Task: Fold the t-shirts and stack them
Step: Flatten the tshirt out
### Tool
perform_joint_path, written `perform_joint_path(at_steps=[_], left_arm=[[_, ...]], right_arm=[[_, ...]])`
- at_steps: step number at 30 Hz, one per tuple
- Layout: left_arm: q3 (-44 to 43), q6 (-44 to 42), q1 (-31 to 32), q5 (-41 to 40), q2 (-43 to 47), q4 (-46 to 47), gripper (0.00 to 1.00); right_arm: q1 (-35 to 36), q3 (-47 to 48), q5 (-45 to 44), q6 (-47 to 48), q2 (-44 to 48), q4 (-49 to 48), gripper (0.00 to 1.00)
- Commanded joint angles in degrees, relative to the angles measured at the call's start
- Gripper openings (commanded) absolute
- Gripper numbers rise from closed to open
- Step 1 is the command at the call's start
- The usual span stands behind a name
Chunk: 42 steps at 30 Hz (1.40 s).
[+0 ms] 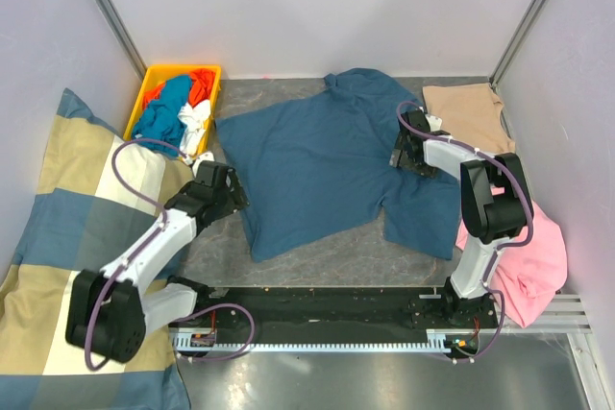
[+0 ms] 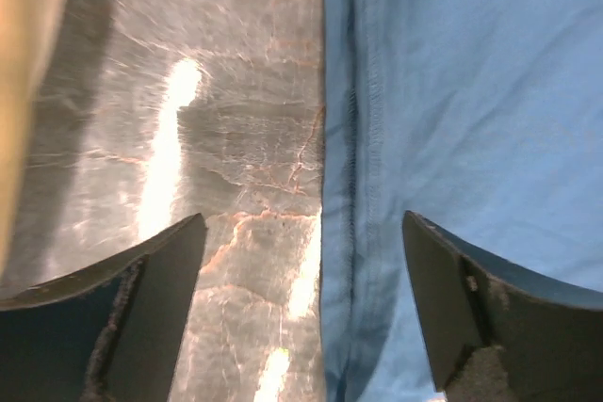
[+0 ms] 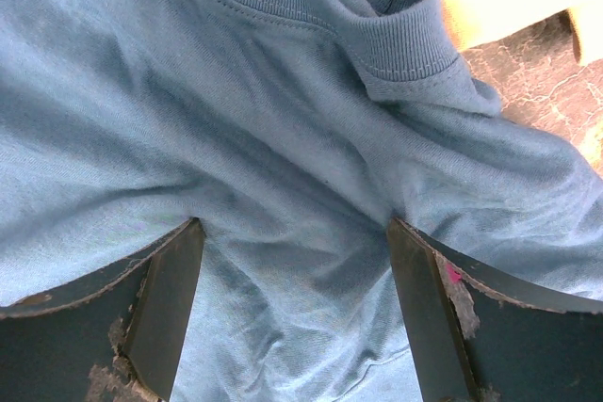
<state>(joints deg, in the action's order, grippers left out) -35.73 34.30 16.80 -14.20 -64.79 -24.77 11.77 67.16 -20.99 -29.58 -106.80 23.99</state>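
Nearest the viewer, a black base rail runs along the near edge of a grey marbled counter. At far left lies a big blue, cream and tan checked cushion. Behind it, a yellow plastic bin holds crumpled coloured garments.

The left tool is spread wide and grips nothing. It hovers low over the left edge of a large dark teal-blue cotton t-shirt, one finger above bare counter and the other above the cloth. This shirt lies spread flat in the middle of the counter, unfolded.

The right tool is also spread and pinches nothing, low over the shirt near its ribbed collar. A tan-beige t-shirt rests at the far right corner, seemingly folded. A pink cloth is heaped at the right edge.

The task looks barely begun, with folding and stacking mostly left to do.
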Motion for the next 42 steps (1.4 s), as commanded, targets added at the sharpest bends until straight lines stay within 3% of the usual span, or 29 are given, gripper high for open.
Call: perform_joint_path(at_steps=[1, 3, 7, 11, 18, 27, 36, 42], left_arm=[[-1.5, 1.8, -0.1, -3.9, 5.2, -3.0, 0.83], [-3.2, 1.6, -0.2, -3.0, 5.6, -3.4, 0.83], [-2.1, 0.2, 0.0, 8.7, 5.7, 5.6, 0.84], [-2.5, 2.7, 2.9, 13.1, -0.7, 10.1, 0.85], [-4.3, 4.3, 11.9, 10.1, -8.4, 14.2, 0.89], [-1.7, 5.2, 12.7, 8.3, -12.2, 16.4, 0.93], [-1.4, 3.9, 12.7, 4.2, -16.9, 12.2, 0.93], [-1.4, 5.2, 12.6, -1.9, -13.1, 4.1, 0.93]], right_arm=[[-0.7, -3.4, -1.2, 1.5, -1.9, 5.7, 0.87], [-0.7, -3.5, -0.9, 1.4, -1.7, 5.5, 0.87], [-0.8, -3.8, -0.8, 1.6, -1.7, 5.5, 0.87], [-0.7, -3.7, -0.4, 1.6, -1.7, 5.4, 0.88], [-0.8, -3.6, -0.5, 1.7, -2.0, 5.3, 0.88], [-0.7, -3.5, -0.1, 1.9, -2.3, 5.4, 0.88], [-0.7, -3.5, 0.1, 1.9, -2.4, 5.2, 0.89], [-0.8, -3.5, 0.3, 1.9, -2.5, 5.2, 0.88]])
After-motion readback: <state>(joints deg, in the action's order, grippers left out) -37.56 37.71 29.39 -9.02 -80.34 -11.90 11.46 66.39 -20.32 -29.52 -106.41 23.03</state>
